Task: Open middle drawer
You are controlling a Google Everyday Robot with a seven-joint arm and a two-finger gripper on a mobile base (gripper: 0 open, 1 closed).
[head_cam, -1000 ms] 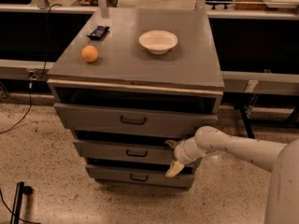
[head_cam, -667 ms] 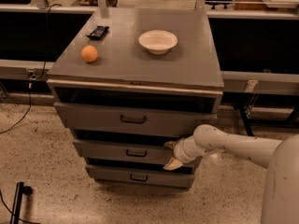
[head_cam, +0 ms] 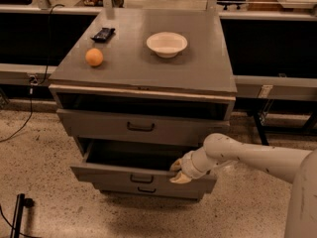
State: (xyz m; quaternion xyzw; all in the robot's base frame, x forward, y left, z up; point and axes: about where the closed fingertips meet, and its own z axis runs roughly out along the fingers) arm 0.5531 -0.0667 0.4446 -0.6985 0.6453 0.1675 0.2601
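Note:
The grey cabinet point(head_cam: 148, 78) has three drawers. The middle drawer point(head_cam: 114, 175) is pulled partway out, with a dark empty inside and a small dark bar handle point(head_cam: 141, 179) at its centre. My gripper point(head_cam: 178, 172) comes in from the right on a white arm. It is at the right part of the drawer's front, clamped over the top edge, with one yellowish fingertip point(head_cam: 175, 165) above and one below. The top drawer point(head_cam: 99, 124) stands slightly out above it. The bottom drawer point(head_cam: 147, 190) shows only as a thin strip beneath.
An orange point(head_cam: 94, 57), a white bowl point(head_cam: 167, 43) and a dark flat object point(head_cam: 103, 33) lie on the cabinet top. Dark benches run behind on both sides. A black post point(head_cam: 18, 213) and a cable point(head_cam: 20, 125) are on the speckled floor at left.
The middle drawer has slid out toward the camera, opening a dark gap under the top drawer. My gripper has moved out with its front edge.

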